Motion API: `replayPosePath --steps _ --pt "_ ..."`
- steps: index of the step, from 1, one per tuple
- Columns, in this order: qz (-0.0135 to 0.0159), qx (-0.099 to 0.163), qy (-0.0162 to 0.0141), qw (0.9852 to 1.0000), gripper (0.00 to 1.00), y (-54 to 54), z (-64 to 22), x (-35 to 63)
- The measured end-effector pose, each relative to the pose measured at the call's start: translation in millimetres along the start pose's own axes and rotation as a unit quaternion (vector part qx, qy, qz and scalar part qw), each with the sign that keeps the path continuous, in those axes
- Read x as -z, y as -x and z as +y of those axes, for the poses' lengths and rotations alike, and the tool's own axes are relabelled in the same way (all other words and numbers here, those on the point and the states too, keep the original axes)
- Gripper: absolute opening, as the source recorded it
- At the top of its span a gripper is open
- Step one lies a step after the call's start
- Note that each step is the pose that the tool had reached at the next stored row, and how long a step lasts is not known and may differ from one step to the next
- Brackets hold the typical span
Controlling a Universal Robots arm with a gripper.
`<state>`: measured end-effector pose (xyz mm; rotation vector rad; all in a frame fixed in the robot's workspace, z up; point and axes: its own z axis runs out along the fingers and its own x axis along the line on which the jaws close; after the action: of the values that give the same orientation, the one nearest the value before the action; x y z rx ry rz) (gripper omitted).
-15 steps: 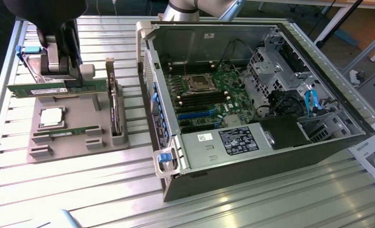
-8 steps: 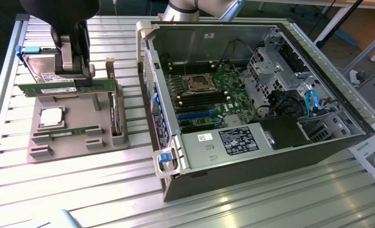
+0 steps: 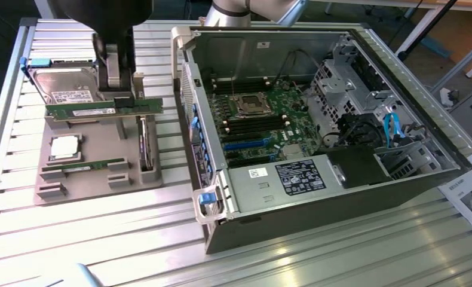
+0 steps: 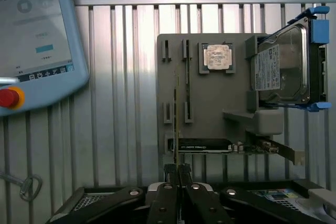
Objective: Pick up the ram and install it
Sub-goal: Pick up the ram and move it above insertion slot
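In the exterior view my gripper [image 3: 122, 100] hangs over the grey parts holder [image 3: 100, 179], shut on a green ram stick [image 3: 100, 111]. The stick is held level and lifted clear of the holder, just in front of the hard drive [image 3: 64, 84]. A second, alike ram stick [image 3: 85, 165] lies in its slot near the holder's front. In the wrist view the held ram [image 4: 176, 114] appears edge-on as a thin line running out from between my gripper's [image 4: 177, 170] closed fingers, above the holder [image 4: 210, 98].
The open computer case [image 3: 212, 89] stands at the exterior view's right, with the motherboard [image 3: 260, 119] exposed. The holder also carries a silver CPU [image 3: 64, 147] and a dark expansion card [image 3: 144, 146] standing on edge. A teach pendant [image 4: 31, 40] lies on the slatted table.
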<state>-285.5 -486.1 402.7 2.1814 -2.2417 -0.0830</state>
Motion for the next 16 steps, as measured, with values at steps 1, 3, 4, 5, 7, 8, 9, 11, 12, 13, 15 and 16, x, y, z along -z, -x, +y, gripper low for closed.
replayPosePath --steps 1,3,4,5,7,8,9,11,12,13,15,16 --pt "0.0 0.0 0.0 1.0 0.12 0.1 -3.2 0.1" --pt "0.0 0.0 0.0001 1.0 0.12 0.3 -9.7 0.4" --pt "0.0 0.0 0.0001 1.0 0.12 0.3 -12.3 0.6" --pt "0.0 0.0 0.0001 1.0 0.12 0.4 -14.3 0.6" --pt "0.0 0.0 0.0001 1.0 0.12 0.5 -18.7 0.8" --pt "0.0 0.0 0.0002 1.0 0.12 0.6 -22.3 1.0" --pt "0.0 0.0 0.0002 1.0 0.12 0.6 -24.3 1.1" --pt "0.0 0.0 0.0002 1.0 0.12 0.8 -32.0 1.5" --pt "0.0 0.0 0.0003 1.0 0.12 1.0 -38.1 1.7" --pt "0.0 0.0 0.0004 1.0 0.12 1.1 -42.8 1.9" --pt "0.0 0.0 0.0004 1.0 0.12 1.3 -48.5 2.2" --pt "0.0 0.0 0.0005 1.0 0.12 1.3 -50.8 2.4"
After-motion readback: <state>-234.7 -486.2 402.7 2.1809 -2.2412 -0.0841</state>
